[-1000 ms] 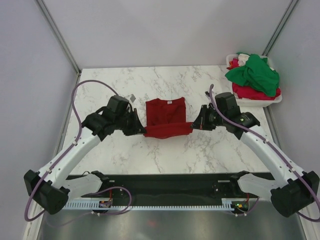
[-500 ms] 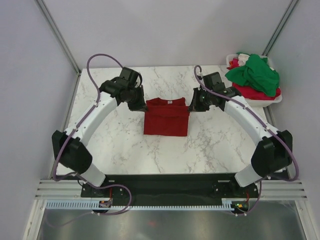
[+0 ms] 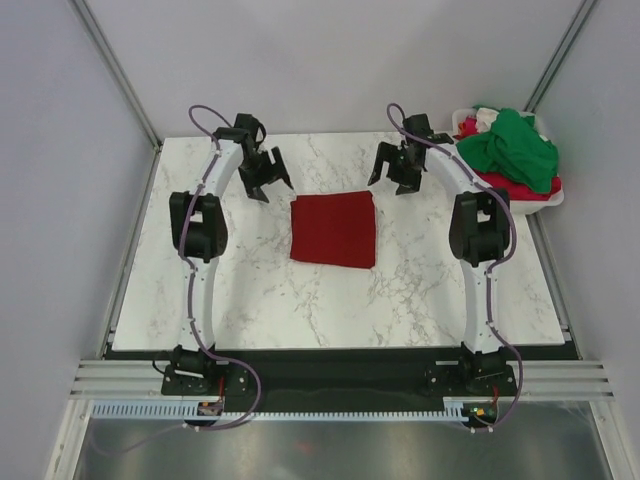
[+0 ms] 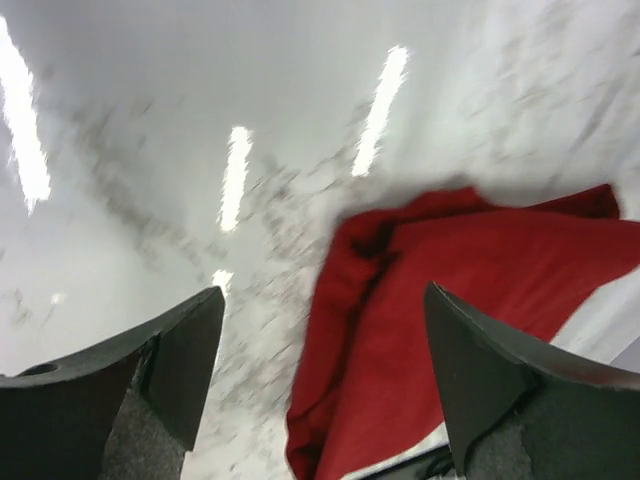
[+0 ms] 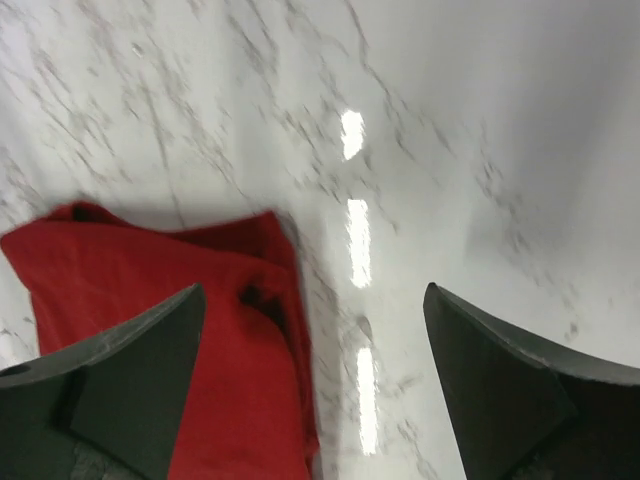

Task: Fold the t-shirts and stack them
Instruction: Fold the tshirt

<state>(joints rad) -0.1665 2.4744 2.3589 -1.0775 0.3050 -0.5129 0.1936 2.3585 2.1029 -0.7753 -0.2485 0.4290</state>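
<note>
Overhead view of a white marble table [image 3: 300, 300] between grey walls. A dark red t-shirt [image 3: 333, 229], folded into a neat, nearly square packet, lies flat near the centre of the frame, slightly above the middle of the tabletop.

Two white and black robot arms rise from the bottom edge and reach to the upper part of the table. The left gripper [image 3: 268, 186] hangs just off the packet's upper left corner. The right gripper [image 3: 391, 182] hangs just off its upper right corner. Both have their jaws spread wide, grasp nothing and are clear of the cloth.

In the upper right of the frame, a white basket [image 3: 548, 197] sits at the table's corner. It is heaped with a bright green t-shirt [image 3: 510, 148] lying over a lighter red t-shirt [image 3: 500, 184].

Both wrist views are blurred. Dark fingers fill the lower corners, with glossy marble between them. A thick folded corner of the red packet shows at lower right in the left wrist view and at lower left in the right wrist view. The layers there seem slightly uneven, though the blur makes this uncertain.
</note>
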